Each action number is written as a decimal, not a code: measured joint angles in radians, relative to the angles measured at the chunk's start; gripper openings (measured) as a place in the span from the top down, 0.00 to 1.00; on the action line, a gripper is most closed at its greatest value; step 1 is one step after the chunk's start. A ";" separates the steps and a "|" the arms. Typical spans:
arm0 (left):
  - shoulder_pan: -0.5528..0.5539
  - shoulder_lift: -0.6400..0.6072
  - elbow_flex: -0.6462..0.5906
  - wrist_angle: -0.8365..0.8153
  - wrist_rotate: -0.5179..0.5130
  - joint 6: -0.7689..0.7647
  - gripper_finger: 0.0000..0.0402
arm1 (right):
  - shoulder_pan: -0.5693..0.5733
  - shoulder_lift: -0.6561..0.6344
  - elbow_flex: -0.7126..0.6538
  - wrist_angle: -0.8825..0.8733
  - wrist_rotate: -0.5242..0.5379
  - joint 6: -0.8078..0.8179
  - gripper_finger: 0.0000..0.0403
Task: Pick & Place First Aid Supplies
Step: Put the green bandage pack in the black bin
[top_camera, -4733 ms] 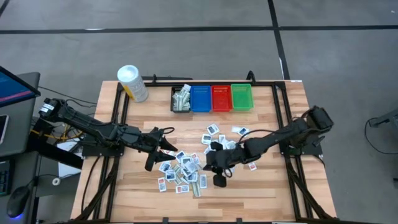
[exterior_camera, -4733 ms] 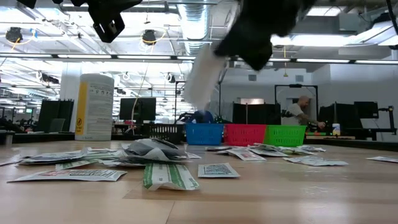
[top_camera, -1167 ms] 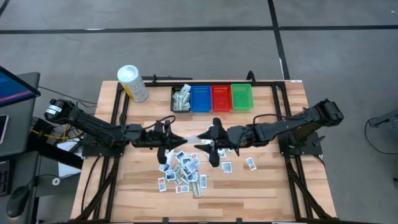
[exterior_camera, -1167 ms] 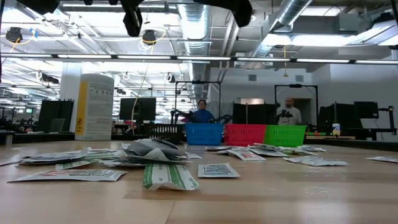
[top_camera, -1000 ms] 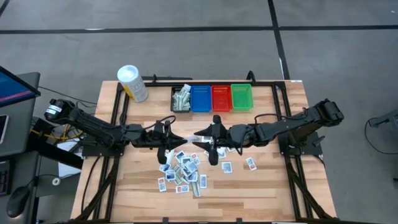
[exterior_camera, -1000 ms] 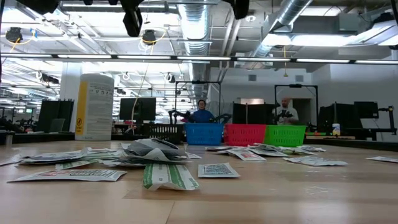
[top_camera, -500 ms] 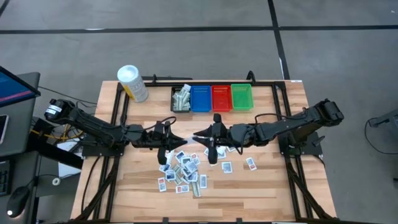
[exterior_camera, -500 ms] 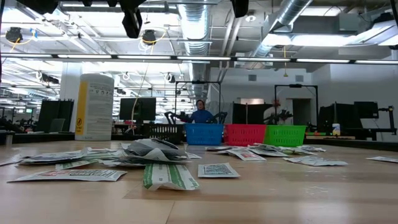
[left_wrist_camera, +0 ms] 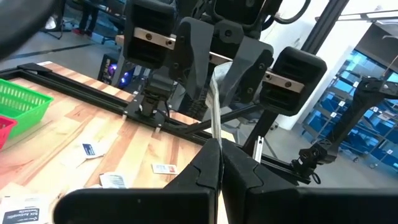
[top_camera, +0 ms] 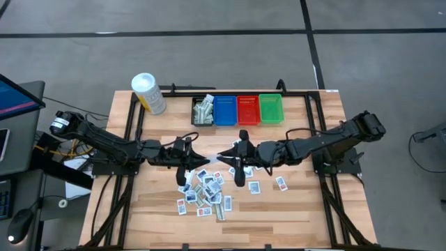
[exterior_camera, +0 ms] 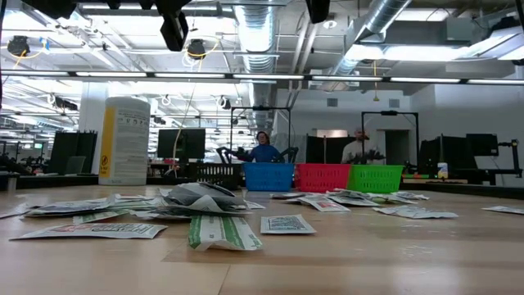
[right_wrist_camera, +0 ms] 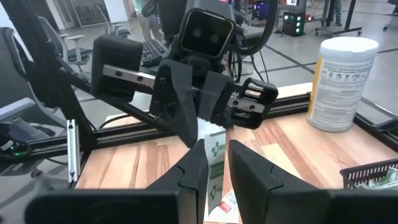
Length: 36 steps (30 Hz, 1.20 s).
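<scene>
**A:** So what's the risky bit here? Both arms meet in mid-air over the middle of the table [top_camera: 300, 209], with one packet [right_wrist_camera: 214, 152] between them.

**B:** It's the handover, I'd say. The left gripper [top_camera: 198, 155] is clamped flat on the packet. From its wrist cam you only see the packet as a thin white edge sticking up out of the fingers. The right gripper [top_camera: 224, 155] has closed in on the other end but is still part open, so only the left has hold of it.

**A:** What's the failure mode, then?

**B:** There are two. If the left lets go while the right's pinch is shallow or off to one side, the packet slips out and falls back into the pile [top_camera: 203, 188] underneath. If either arm pulls while both are clamped, the packet will bend or tear, because it looks thin and floppy.

**A:** What does the packet look like?

**B:** It's small, flat and white, with a green cross and some small print on the face the right wrist cam sees. It stands upright between the fingertips, well clear of the wood. The black bin [top_camera: 203, 111] already has a few in it.
</scene>
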 joint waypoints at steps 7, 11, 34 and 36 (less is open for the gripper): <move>0.000 0.000 0.000 -0.001 0.001 0.000 0.99 | 0.008 -0.012 0.001 -0.013 0.000 0.002 0.86; 0.000 0.000 0.000 -0.002 0.002 0.000 0.99 | 0.008 -0.034 0.000 -0.047 0.001 0.002 0.86; -0.005 -0.106 0.000 -0.085 -0.030 0.008 0.99 | 0.008 -0.203 0.000 -0.282 0.003 0.004 0.99; -0.005 -0.106 0.000 -0.094 -0.073 0.030 0.99 | 0.008 -0.211 0.000 -0.303 0.003 0.009 0.99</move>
